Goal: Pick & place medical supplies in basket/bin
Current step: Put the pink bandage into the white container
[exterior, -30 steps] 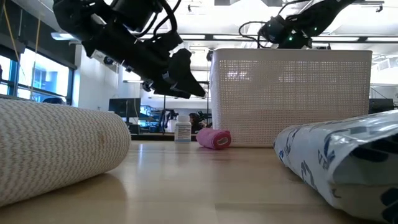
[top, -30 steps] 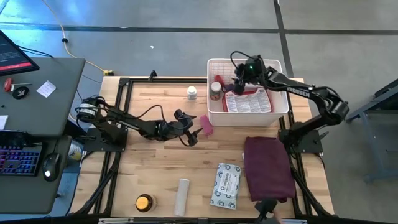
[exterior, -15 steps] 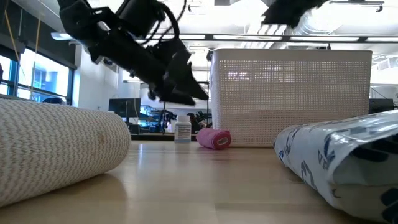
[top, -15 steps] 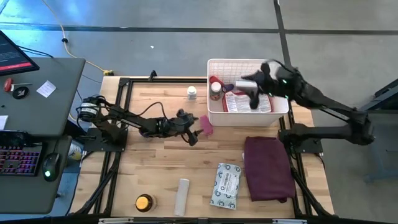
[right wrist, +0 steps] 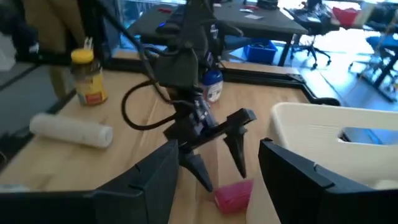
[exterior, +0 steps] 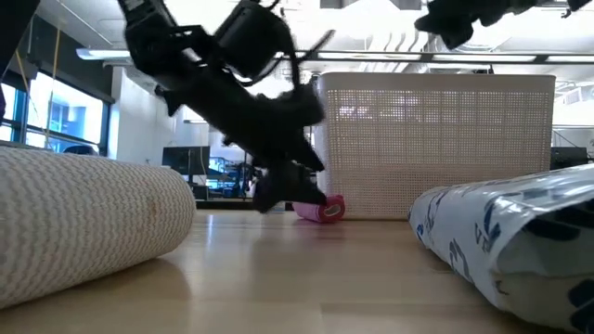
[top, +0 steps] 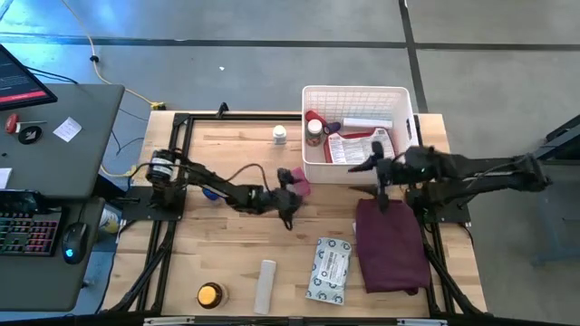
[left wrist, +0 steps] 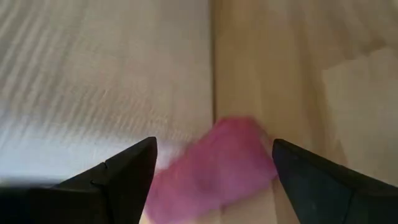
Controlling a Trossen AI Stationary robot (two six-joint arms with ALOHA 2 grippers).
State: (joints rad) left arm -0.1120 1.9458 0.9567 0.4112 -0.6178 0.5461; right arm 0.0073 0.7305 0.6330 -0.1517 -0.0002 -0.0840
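Note:
A pink tube (left wrist: pixel 214 165) lies on the wooden table just left of the white basket (top: pixel 308 136). My left gripper (left wrist: pixel 213 143) is low over it and open, with one finger on either side of the tube and a gap to each; it also shows in the high view (top: pixel 292 192) and the low view (exterior: pixel 288 176). My right gripper (top: pixel 375 175) hangs open with nothing in it, above the basket's near wall and the maroon cloth (top: pixel 391 244). The basket holds a red case (top: pixel 316 120), a small bottle (top: pixel 314 132) and printed packets (top: pixel 358 148).
A small white bottle (top: pixel 279 135) stands at the far edge, left of the basket. Along the near edge lie an orange-lidded tin (top: pixel 210 295), a white roll (top: pixel 266 285) and a grey-white packet (top: pixel 329 269). Bare wood lies between these and my left arm.
My left gripper has sunk and gone toward the table's right edge onto the pink tube, rolling about its own line as it went. My right gripper has swung out from above the basket's inside toward the near edge, over the basket's near wall.

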